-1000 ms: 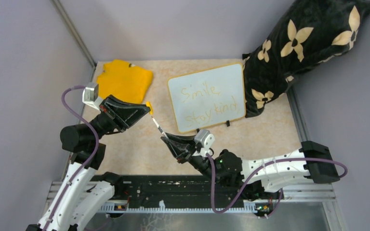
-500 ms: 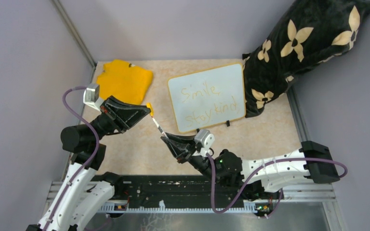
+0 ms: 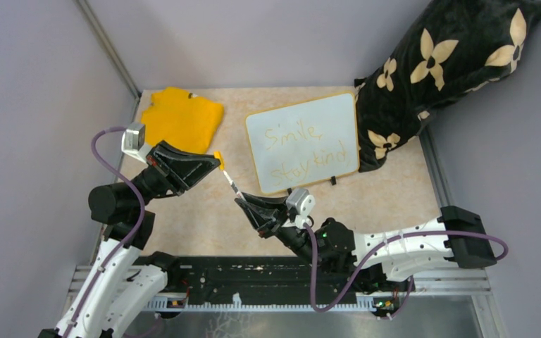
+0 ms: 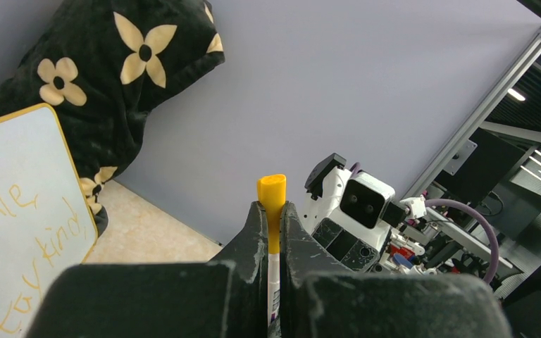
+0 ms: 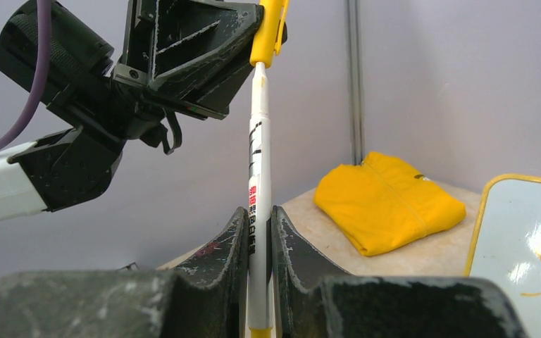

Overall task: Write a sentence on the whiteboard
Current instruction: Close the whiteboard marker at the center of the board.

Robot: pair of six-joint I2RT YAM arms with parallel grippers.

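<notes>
The left gripper is clenched on the marker's yellow plastic cap while the right gripper grasps its slim white barrel, likely to press the two together. The small glossy yellow-rimmed whiteboard lies at two o'clock from them, its yellow-orange handwritten sentence apparently finished.

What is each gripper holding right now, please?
Left gripper: closed on the marker's yellow cap.
Right gripper: closed on the marker barrel.

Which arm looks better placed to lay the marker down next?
Right, probably: the right end effector grips the marker by the barrel, while the left end effector only pinches the yellow cap.
</notes>
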